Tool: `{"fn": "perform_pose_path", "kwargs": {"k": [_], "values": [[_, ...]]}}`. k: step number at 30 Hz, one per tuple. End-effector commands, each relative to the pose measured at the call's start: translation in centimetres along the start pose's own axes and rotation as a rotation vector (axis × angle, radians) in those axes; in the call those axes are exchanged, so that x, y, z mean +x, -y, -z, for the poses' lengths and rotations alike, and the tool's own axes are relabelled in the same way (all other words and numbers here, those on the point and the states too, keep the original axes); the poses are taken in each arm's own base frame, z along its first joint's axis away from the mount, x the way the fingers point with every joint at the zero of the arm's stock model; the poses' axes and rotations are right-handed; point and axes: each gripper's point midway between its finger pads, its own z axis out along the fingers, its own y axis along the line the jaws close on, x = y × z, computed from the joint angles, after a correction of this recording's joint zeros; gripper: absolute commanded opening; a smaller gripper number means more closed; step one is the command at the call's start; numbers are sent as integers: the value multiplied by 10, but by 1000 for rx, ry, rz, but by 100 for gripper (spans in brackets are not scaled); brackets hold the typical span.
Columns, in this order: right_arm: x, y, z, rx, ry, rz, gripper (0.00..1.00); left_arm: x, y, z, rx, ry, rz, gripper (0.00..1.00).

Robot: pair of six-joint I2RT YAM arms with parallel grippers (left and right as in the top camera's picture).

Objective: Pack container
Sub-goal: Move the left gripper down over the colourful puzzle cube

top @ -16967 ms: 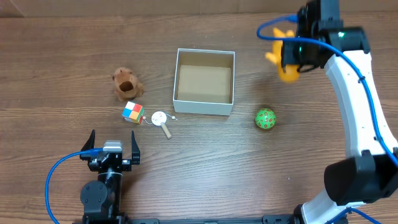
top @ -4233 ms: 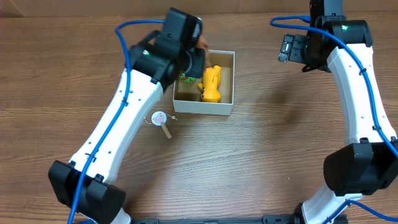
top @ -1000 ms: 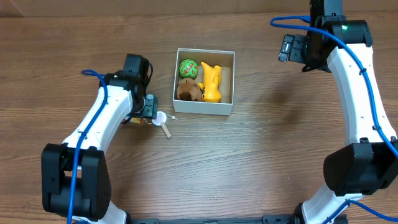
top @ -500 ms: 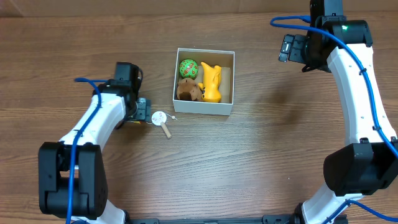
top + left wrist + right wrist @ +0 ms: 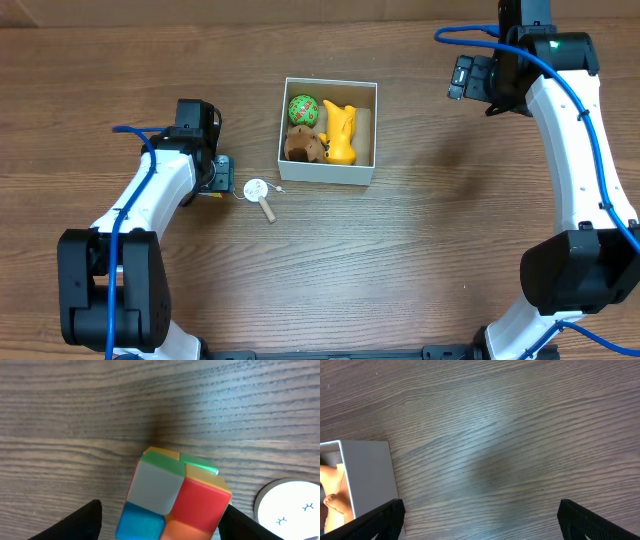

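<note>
Overhead: square white cardboard container (image 5: 327, 176) sits mid wooden tabletop (image 5: 400, 270), holding a green ball (image 5: 303, 108), yellow plastic toy (image 5: 340, 132) and brown plush (image 5: 300, 145). Right tool (image 5: 470, 78) hangs clear of the box.
Left wrist: left tool (image 5: 160, 520) is spread, straddling a multicoloured cube (image 5: 172, 492), not pinching, probably lining up a grab.
Right wrist: tool spread, empty.

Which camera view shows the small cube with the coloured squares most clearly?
The left wrist view: the multicoloured plastic puzzle cube sits close up between the fingers of the left hand, its green, grey, red and blue tiles clear. Overhead, that hand hides nearly all of it. The right wrist view misses it.
</note>
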Motion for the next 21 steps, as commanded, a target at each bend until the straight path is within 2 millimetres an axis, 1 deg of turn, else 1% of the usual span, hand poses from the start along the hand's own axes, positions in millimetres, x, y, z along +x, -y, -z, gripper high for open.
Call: {"fn": "perform_pose_path", "kwargs": {"k": [1,4,5,9,12,18,21], "values": [[-9,3,13,-3,43,-16,100,-2,3,0,25,16,-31,76],[-9,3,13,-3,43,-16,100,-4,12,1,78,24,-82,77],[-9,3,13,-3,43,-16,100,-4,14,1,91,26,-98,79],[-9,3,13,-3,43,-16,100,-4,16,0,98,27,-145,84],[-9,3,13,-3,43,-16,100,-4,16,0,98,28,-172,83],[-9,3,13,-3,43,-16,100,-4,16,0,99,28,-173,72],[-9,3,13,-3,43,-16,100,-3,16,-1,98,27,-180,63]]}}
